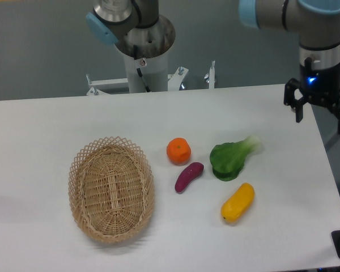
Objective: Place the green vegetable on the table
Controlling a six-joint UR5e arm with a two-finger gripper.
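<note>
Basket [111, 190]: sitting lower left on the bench [56, 122], away from everything else.
Green vegetable [231, 158]: lying right of centre, behind eggplant [188, 176] and yellow vegetable [237, 202]; looking light and rigid, stalk offering the narrowest hold.
Gripper [318, 110]: hanging at the upper right edge, fingers spread, carrying nothing.
Room: open bench lying above the vegetable.

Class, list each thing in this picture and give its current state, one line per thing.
green vegetable: lying on the table, free
gripper: open, empty, raised at the table's right edge
wicker basket: empty
orange: on the table
eggplant: lying on the table
yellow vegetable: lying on the table
</note>
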